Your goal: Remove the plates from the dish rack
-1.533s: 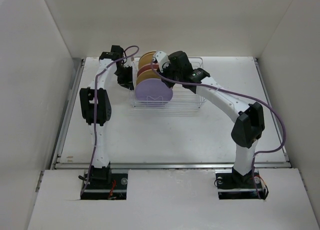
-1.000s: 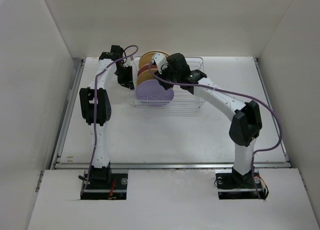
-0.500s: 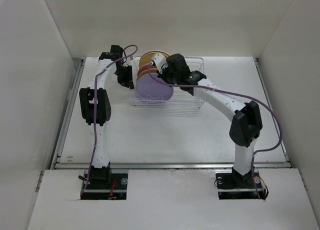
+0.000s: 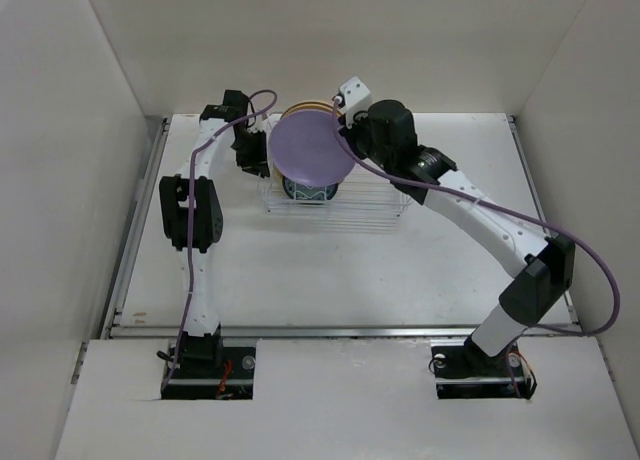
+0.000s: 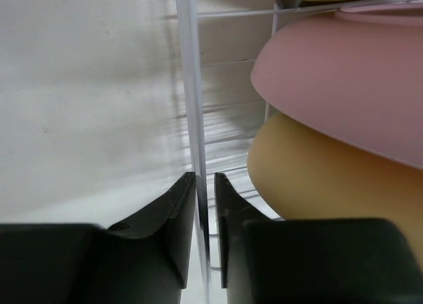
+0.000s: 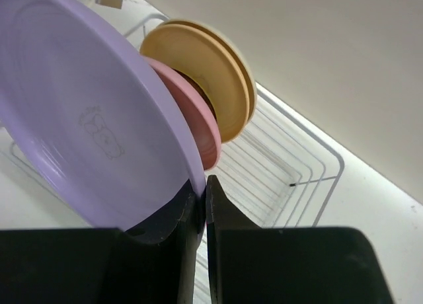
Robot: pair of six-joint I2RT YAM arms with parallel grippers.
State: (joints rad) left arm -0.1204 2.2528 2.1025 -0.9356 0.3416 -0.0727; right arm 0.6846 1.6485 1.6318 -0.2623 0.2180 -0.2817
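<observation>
Lavender plate point(image 4: 312, 148), rim pinched by right gripper point(image 6: 201, 197), is held on edge over dish rack point(image 4: 372, 216), face tilted nearward; left gripper point(image 5: 205, 197) is slightly open around its wire.

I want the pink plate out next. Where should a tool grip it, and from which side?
Probably its top rim, coming from above: the pink plate stands on edge in the rack, a yellow plate close behind, so only the upper rim offers both faces.

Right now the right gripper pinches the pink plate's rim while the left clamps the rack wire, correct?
No, the right wrist view shows the right gripper pinching the lavender plate by its rim; the left gripper is slightly open around the dish rack wire.
</observation>
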